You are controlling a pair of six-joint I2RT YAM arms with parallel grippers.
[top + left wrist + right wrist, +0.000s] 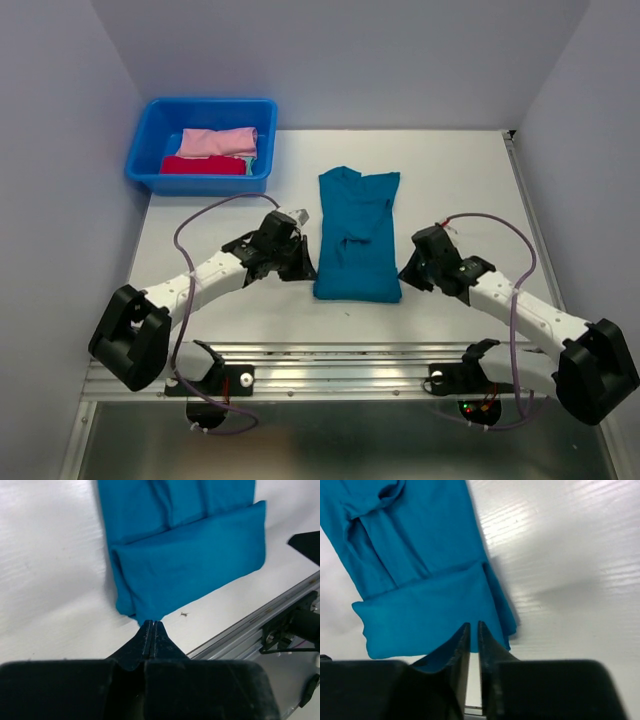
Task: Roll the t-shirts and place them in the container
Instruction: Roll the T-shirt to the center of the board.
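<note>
The teal t-shirt was laid flat on the table, its long axis running away from the arm bases, its near hem turned over once. The left tool was seen shut at that hem's left corner, the right tool slightly parted at its right end; neither arm was nearer.

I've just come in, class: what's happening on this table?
Two robot arms are working on a teal t-shirt folded into a strip, its near end turned over once. The left hand is closed at the near-left corner; the right hand, slightly open, sits at the near-right corner. A pink bundle and a red bundle lie in the blue tub.
</note>
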